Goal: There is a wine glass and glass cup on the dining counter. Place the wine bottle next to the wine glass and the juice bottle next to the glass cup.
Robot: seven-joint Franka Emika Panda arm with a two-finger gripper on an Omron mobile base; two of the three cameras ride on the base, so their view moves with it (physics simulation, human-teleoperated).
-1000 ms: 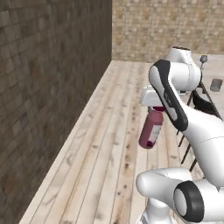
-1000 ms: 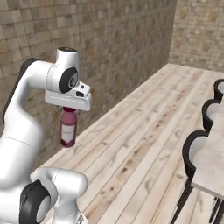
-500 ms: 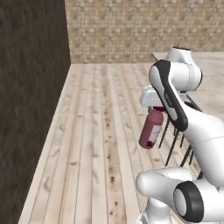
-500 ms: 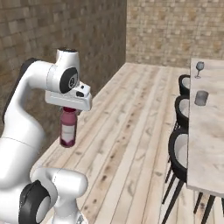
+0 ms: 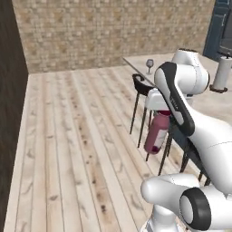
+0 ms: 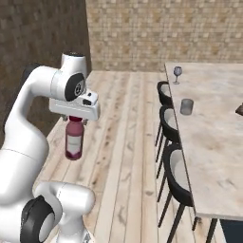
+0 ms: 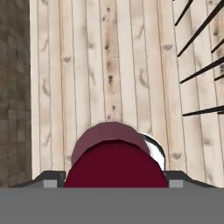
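The dining counter point(image 6: 213, 137) is the largest thing here: a long beige marble-look top along the right side of the right base view, with black stools point(image 6: 176, 173) standing in a row at its near edge. The floor point(image 5: 68, 136) is of pale wooden planks, and a brick wall point(image 5: 113, 31) closes the room at the far end.

The white arm point(image 6: 33, 118) rises from the base, bends at the elbow and turns down, so that the hand points toward the floor beside the counter and well apart from it.

The gripper point(image 6: 74, 118) is closed around the top of the juice bottle point(image 6: 73, 140), just under the dark red cap, and the pinkish bottle hangs upright below it, in the air above the planks. In the hand view the cap point(image 7: 116, 164) sits between the two finger tips, which press on it from both sides.

On the counter, the glass cup point(image 6: 187, 107) stands near the stool side. The wine glass point(image 6: 177, 72) stands further back, close to the far corner of the top.
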